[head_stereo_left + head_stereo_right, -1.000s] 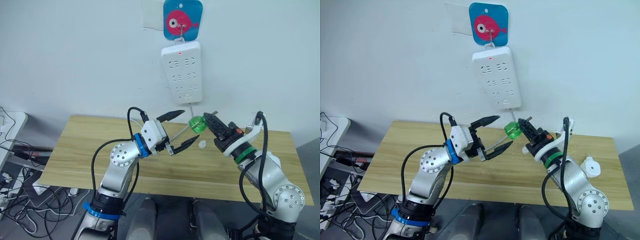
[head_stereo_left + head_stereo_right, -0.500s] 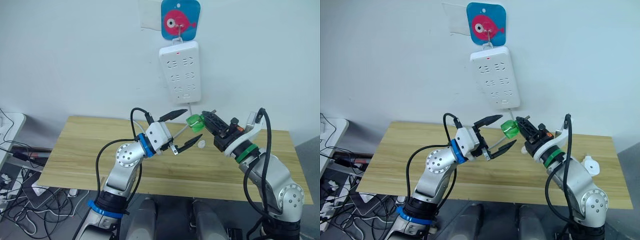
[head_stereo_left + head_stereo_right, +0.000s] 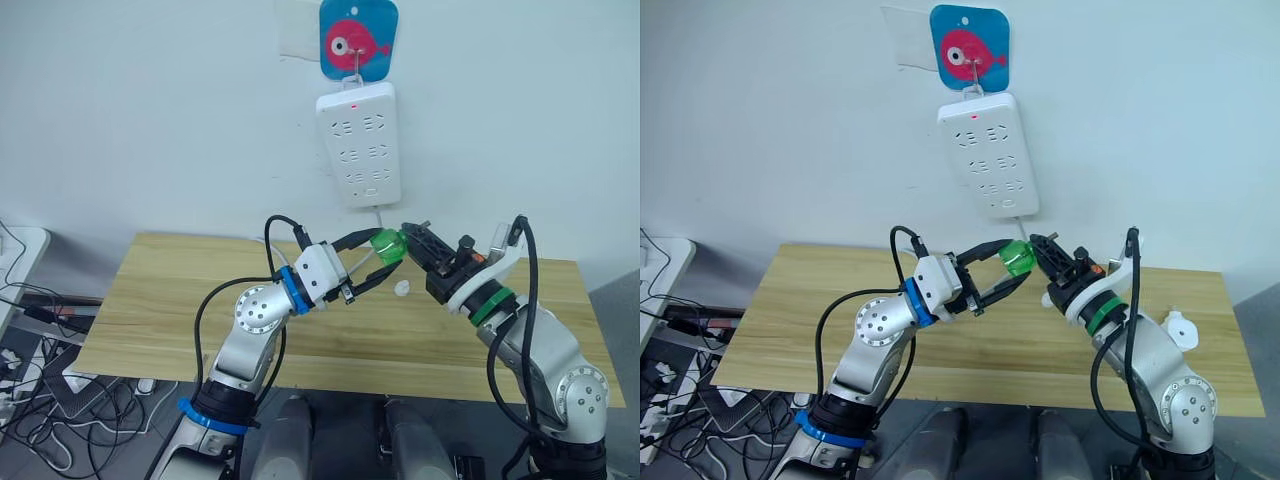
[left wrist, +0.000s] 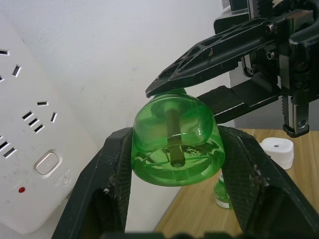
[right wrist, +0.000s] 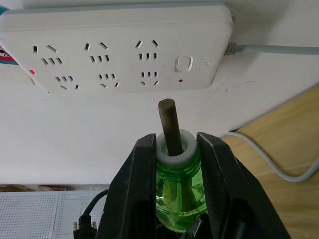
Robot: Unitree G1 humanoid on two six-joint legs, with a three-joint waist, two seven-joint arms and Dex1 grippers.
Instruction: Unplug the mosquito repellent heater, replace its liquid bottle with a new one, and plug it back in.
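I see the green liquid bottle (image 3: pixel 388 247), wick inside, held above the bench's far edge: right gripper (image 5: pixel 174 149) clamps its white neck, left gripper (image 4: pixel 174 164) brackets its base. Heater (image 3: pixel 1181 331) rests near the bench's right edge.

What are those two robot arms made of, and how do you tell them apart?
Both arms are silver-grey metal with round bolted joints and looping black cables. The left gripper has two slim black fingers behind a white block and a blue ring; the right gripper has black fingers too, with a green ring on its wrist.
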